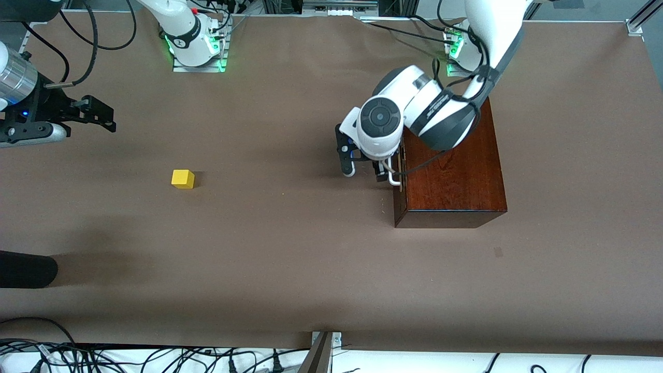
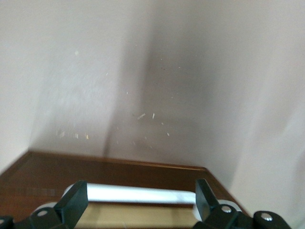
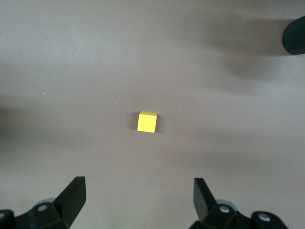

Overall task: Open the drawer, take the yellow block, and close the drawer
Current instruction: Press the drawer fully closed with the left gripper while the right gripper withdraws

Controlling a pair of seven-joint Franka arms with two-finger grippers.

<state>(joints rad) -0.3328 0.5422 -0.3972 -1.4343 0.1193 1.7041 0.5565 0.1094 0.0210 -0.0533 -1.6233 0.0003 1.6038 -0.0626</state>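
The yellow block (image 1: 183,178) sits on the brown table toward the right arm's end, outside the drawer. It also shows in the right wrist view (image 3: 147,122), ahead of the fingers. My right gripper (image 1: 98,115) (image 3: 138,180) hangs open and empty over the table's edge at that end. The dark reddish-brown box (image 1: 450,171) stands toward the left arm's end, its drawer shut or nearly shut. My left gripper (image 1: 365,175) (image 2: 140,183) is open at the drawer front. The white handle (image 1: 393,178) (image 2: 143,194) lies between its spread fingers, with a pale wood strip beside it.
A black rounded object (image 1: 26,269) (image 3: 294,34) juts in over the table at the right arm's end, nearer the front camera than the block. The arm bases (image 1: 197,44) stand along the table's back edge. Cables (image 1: 155,357) lie off the near edge.
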